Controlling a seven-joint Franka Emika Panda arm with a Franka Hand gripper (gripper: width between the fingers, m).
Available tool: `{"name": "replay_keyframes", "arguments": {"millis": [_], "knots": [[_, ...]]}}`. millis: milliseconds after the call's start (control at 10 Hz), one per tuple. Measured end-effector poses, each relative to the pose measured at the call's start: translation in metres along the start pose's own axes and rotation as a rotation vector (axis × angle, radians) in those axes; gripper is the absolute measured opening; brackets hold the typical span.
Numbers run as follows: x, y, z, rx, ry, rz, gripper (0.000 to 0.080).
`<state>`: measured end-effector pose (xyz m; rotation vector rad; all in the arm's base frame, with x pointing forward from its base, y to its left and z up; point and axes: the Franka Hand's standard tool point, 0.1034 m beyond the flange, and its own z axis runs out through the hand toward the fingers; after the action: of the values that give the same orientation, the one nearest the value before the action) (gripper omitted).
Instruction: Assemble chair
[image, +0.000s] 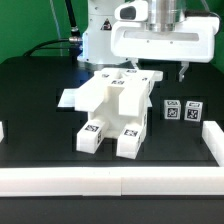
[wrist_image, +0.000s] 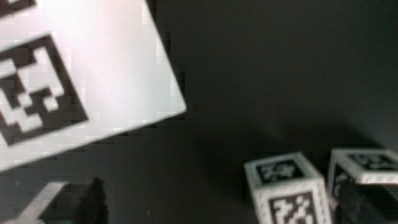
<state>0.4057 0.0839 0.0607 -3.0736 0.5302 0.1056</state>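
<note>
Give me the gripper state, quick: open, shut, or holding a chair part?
Gripper: open, jaws wide apart, holding nothing.

My exterior camera looks from the near side, slightly above, across the table (image: 40, 78) to the far edge, while my wrist camera looks down closely, sharing the small tagged blocks (image: 170, 111) (wrist_image: 288, 185).
</note>
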Motion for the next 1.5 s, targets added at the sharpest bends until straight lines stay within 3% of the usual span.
{"name": "replay_keyframes", "arguments": {"millis": [400, 1000, 1400, 1500], "knots": [[0.042, 0.003, -0.005, 0.007, 0.031, -0.045, 0.0649], [0.043, 0.003, -0.006, 0.008, 0.033, -0.046, 0.0649], [0.048, -0.036, -0.012, 0.021, 0.040, -0.008, 0.0649], [0.050, -0.053, -0.011, 0.027, 0.045, 0.035, 0.0649]]}}
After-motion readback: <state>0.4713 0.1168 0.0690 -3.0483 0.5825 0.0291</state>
